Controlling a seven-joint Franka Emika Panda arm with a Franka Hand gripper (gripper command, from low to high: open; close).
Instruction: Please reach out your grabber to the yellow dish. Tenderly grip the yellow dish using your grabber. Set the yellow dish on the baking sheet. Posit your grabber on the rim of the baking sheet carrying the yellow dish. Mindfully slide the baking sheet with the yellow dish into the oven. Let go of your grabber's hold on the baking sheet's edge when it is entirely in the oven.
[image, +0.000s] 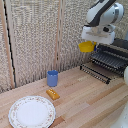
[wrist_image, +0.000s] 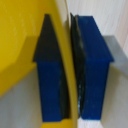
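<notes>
Yellow dish (image: 86, 47) hangs airborne, its rim pinched between the closed gripper (wrist_image: 71, 75) fingers, above the near end of the baking sheet (image: 107, 62). Grasp done; placement, sliding into the oven (image: 120, 46) and release remain.

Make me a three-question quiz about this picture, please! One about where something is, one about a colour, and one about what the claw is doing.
1. Where is the yellow bowl?
A. on the white plate
B. up in the air, near the rack
C. inside the blue cup

2. What colour is the cup on the table?
A. blue
B. red
C. green

3. What is the claw doing?
A. hanging open and empty
B. pinching the bowl's rim
C. holding the plate

Answers:
1. B, the bowl hangs under the arm, off the table, beside the wire rack.
2. A, the cup beside the small orange block is blue.
3. B, the wrist view shows both blue tips pressed on the yellow rim.
</notes>
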